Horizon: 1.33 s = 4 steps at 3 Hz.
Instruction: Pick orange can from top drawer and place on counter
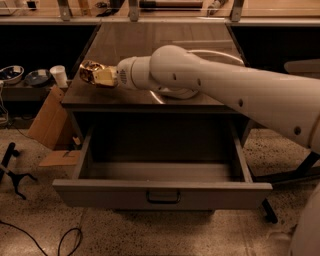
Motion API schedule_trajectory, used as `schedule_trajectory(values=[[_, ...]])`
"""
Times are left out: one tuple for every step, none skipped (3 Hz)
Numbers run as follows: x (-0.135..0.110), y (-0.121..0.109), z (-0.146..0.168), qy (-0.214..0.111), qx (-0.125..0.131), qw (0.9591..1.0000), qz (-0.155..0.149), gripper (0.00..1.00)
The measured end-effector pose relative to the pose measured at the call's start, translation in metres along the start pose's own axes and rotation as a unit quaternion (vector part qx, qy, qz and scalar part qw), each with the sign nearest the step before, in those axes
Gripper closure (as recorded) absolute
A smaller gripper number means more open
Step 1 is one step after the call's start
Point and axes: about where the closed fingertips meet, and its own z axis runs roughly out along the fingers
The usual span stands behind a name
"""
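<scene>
The orange can [89, 71] is shiny orange-gold and sits in my gripper [95, 75] at the left front corner of the counter [150, 42]. The gripper's pale yellow fingers [106, 77] are opening. I cannot tell whether the can's base touches the counter. My white arm reaches in from the right across the counter and covers part of the ring-shaped light reflection [220, 54]. The top drawer [160, 194] is pulled fully out below, with a dark bar handle [162, 197]. Its visible inside holds nothing.
A white paper cup [59, 76] and two bowls [11, 74] stand on a low shelf at the left. A cardboard box [47, 125] leans beside the cabinet. A black stand [12, 172] and a cable [65, 240] lie on the floor. A tan ledge with metal brackets [132, 9] runs along the back.
</scene>
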Motion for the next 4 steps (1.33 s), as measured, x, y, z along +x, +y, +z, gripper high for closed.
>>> schedule_trajectory(values=[[0.001,-0.001,0.000,0.001,0.001,1.0000,0.000,0.15],[0.000,-0.002,-0.005,-0.001,0.008,1.0000,-0.004,0.00],[-0.007,-0.012,-0.028,-0.016,0.017,0.9996,-0.016,0.00],[-0.007,-0.012,-0.028,-0.016,0.017,0.9996,-0.016,0.00]])
